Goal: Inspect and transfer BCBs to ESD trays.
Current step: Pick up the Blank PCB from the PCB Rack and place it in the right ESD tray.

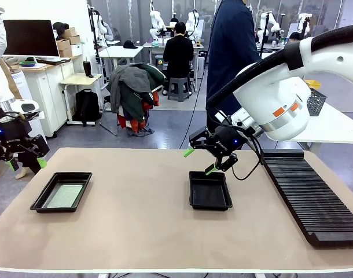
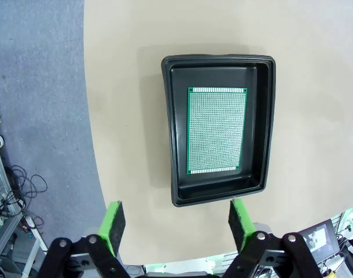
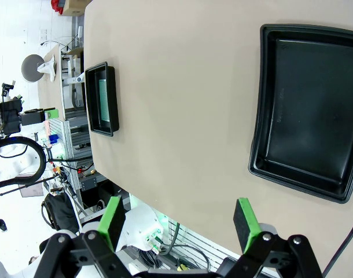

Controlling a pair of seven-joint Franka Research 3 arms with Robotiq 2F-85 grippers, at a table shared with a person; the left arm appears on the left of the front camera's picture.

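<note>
The board [image 2: 216, 130] is green with rows of tiny dots. Both trays [image 1: 210, 191] are black. The surface [image 1: 136, 231] is plain tan.

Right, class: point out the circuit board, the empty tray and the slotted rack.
circuit board [image 2: 217, 130], left wrist view, face centre.
empty tray [image 1: 210, 191], front view, bare floor.
slotted rack [image 1: 312, 200], front view, ribbed top.

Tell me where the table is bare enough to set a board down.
Widest bare stretch: the tabletop between the left tray, holding a BCB, and the empty middle tray. The near edge is bare too. Crowded: the right side, with right gripper and slotted rack.
</note>
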